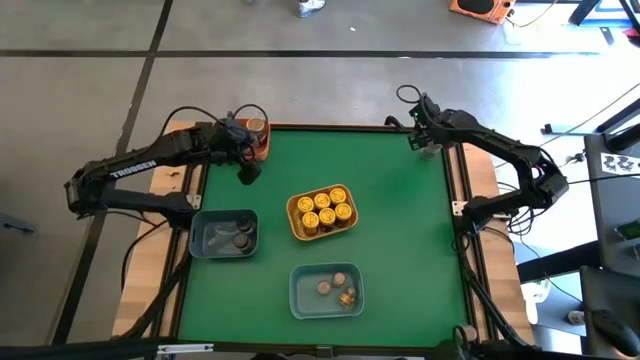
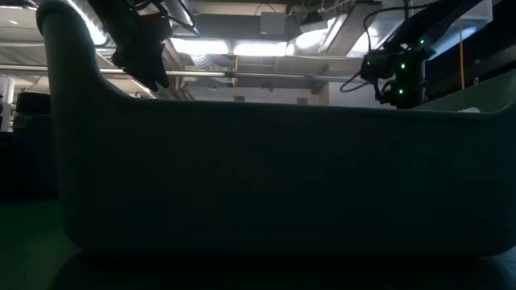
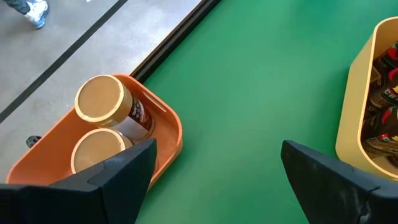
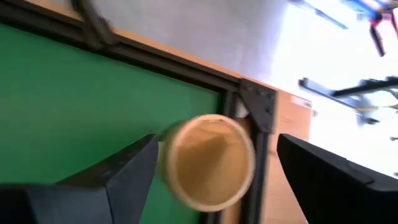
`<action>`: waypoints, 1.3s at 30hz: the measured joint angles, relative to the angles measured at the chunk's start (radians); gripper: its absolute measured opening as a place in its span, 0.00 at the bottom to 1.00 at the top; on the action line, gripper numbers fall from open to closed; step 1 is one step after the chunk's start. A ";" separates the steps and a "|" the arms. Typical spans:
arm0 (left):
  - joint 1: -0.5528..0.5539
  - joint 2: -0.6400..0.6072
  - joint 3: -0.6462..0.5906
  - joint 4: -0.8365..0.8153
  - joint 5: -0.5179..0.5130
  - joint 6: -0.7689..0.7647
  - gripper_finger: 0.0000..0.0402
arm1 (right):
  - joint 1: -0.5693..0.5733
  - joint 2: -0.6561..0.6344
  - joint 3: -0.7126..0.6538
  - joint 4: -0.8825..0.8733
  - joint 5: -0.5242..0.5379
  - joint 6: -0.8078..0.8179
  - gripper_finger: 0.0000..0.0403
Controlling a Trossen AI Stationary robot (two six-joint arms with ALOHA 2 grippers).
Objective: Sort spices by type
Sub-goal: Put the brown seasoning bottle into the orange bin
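Note:
My left gripper [image 1: 248, 172] hovers open over the green mat beside the orange tray [image 1: 262, 150], at the table's far left corner. That tray [image 3: 168, 134] holds two tan-lidded jars [image 3: 102, 102], which stand upright in it. My right gripper [image 4: 214, 177] is open at the far right corner, pointing down. Its fingers stand on either side of a single tan-lidded jar [image 4: 208, 162], which stands upright on the mat [image 1: 430, 150]. Other jars sit in the yellow tray [image 1: 322, 212] and in the two blue trays. My right gripper comes down from above around the lone tan-lidded jar. One finger [image 4: 134, 168] stands right beside the jar's side [image 4: 163, 155]. I cannot tell whether it touches the jar. The jar stands on the mat.
The yellow tray in the middle holds several yellow-lidded jars. A blue tray [image 1: 224, 233] on the left holds dark-lidded jars, and another blue tray [image 1: 327, 290] near the front edge holds a few mixed jars. A dark tray wall [image 2: 266, 185] fills the low view. Bare mat lies between the trays.

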 joint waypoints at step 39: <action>-0.083 0.000 -0.003 0.006 0.001 0.037 0.85 | 0.009 0.032 0.000 -0.096 -0.084 -0.059 0.77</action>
